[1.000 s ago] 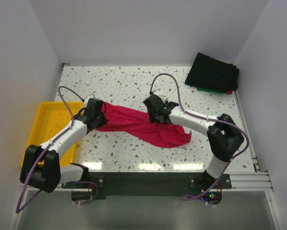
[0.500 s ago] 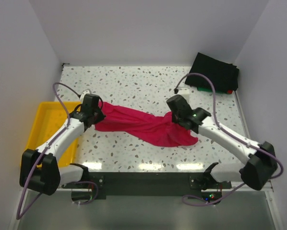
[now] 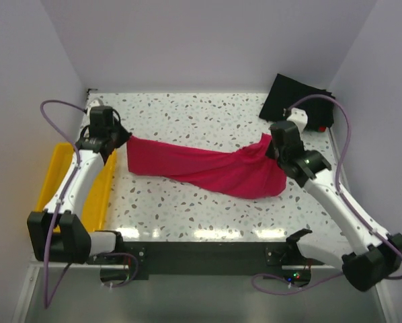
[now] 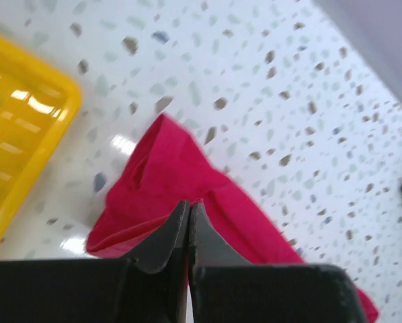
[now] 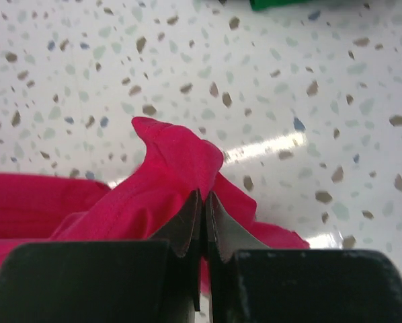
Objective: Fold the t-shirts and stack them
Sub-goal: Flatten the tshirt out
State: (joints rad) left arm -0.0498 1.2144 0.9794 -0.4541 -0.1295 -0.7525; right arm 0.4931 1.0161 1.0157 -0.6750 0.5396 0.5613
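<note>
Crimson-pink t-shirt (image 3: 201,168), black folded shirts (image 3: 292,101), yellow tray (image 3: 56,178), white table (image 3: 187,114) speckled grey and brown

The crimson t-shirt (image 3: 201,168), a second ago a bunched twist at mid-table, now lies drawn out in a long band across the speckled table (image 3: 187,114). The left gripper (image 3: 122,139), pinching the cloth's left end, has pulled back toward the far left corner, past the far end of the yellow tray (image 3: 53,178). The right gripper (image 3: 271,144), then open over the shirt's middle, has closed on its right end and swung out near the black folded stack (image 3: 296,101).
</note>
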